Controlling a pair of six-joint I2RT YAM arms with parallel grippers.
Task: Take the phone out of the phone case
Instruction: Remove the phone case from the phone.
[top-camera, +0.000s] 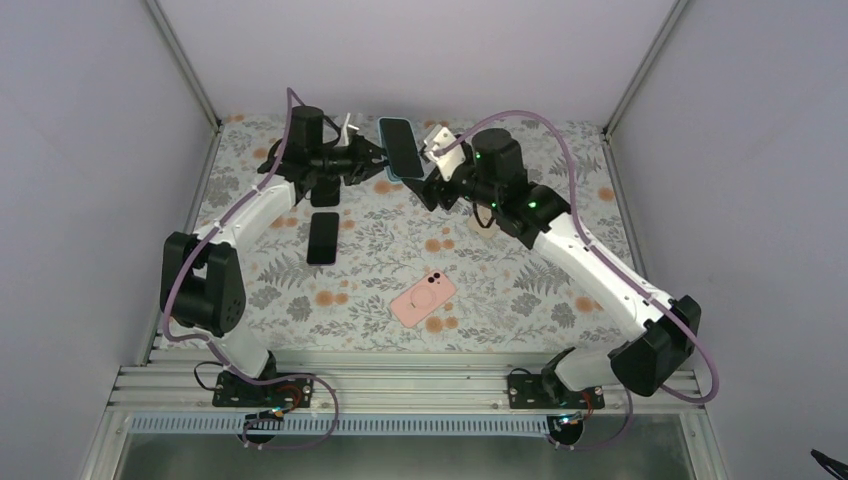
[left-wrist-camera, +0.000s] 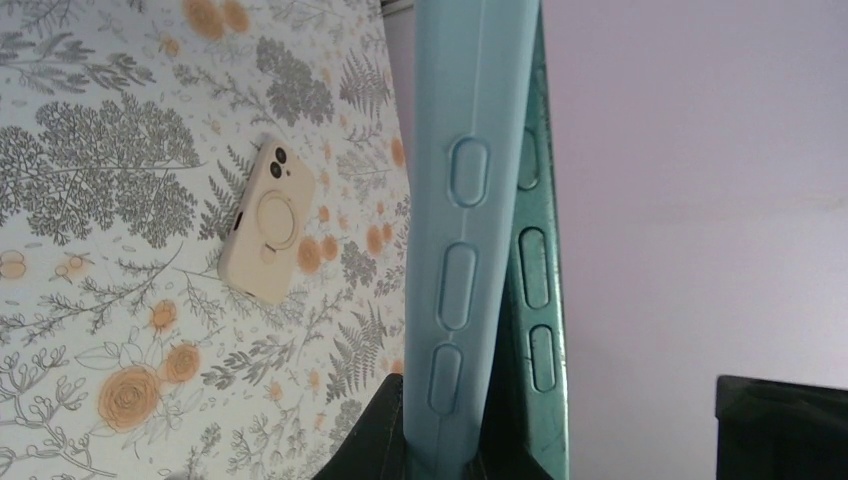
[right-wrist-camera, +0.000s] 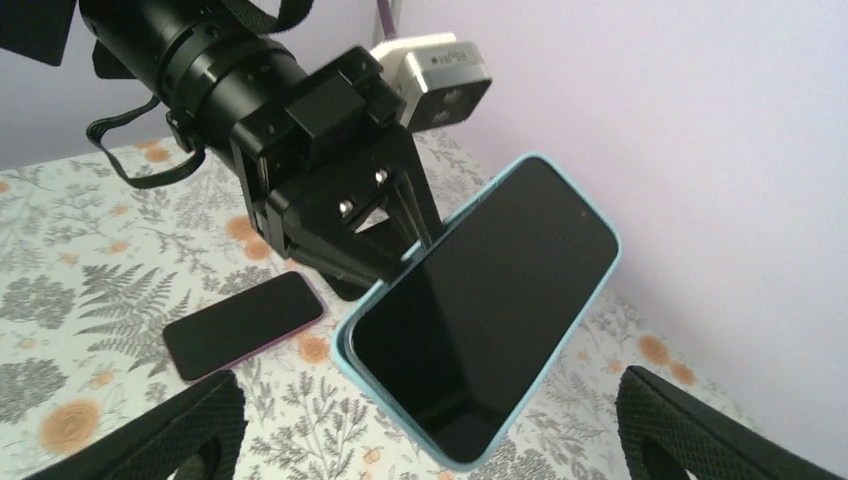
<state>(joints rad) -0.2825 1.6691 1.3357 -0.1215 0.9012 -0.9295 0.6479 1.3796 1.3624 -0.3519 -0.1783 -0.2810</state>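
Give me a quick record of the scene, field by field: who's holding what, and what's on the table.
left tool: shut on blue case, held off the table
phone: inside blue case, screen dark
right tool: open, beside the case, not gripping
table: black phone flat; pink case back up
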